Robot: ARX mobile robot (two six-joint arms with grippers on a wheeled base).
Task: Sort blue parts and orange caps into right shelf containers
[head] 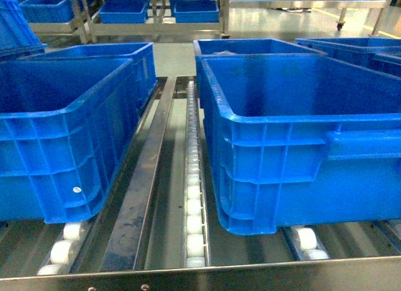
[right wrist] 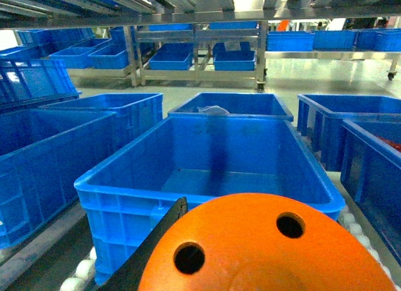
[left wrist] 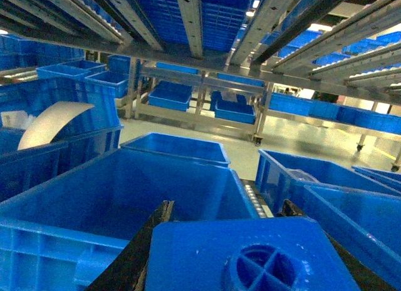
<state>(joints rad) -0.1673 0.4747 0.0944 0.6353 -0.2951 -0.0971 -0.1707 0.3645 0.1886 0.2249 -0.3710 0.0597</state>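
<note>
In the left wrist view, my left gripper [left wrist: 227, 209] is shut on a blue part [left wrist: 250, 253], a flat-faced block with a round cross-ribbed socket. Its black fingers [left wrist: 147, 241] flank the block, above the near rim of a large blue crate [left wrist: 56, 238]. My right gripper [right wrist: 263, 206] is shut on an orange cap [right wrist: 250, 253], a rounded piece with two holes; only one black finger [right wrist: 156, 241] shows. Before it stands an open blue crate [right wrist: 119, 194]. The head view shows two such crates, left [head: 50, 166] and right [head: 282, 172], but neither gripper.
The crates rest on white roller tracks [head: 194, 178] between steel rails, with a steel front edge [head: 188, 275]. More blue crates stand behind and to both sides. Shelf rails [left wrist: 188, 15] run overhead. A curved white sheet [left wrist: 50, 122] sticks out of a crate at left.
</note>
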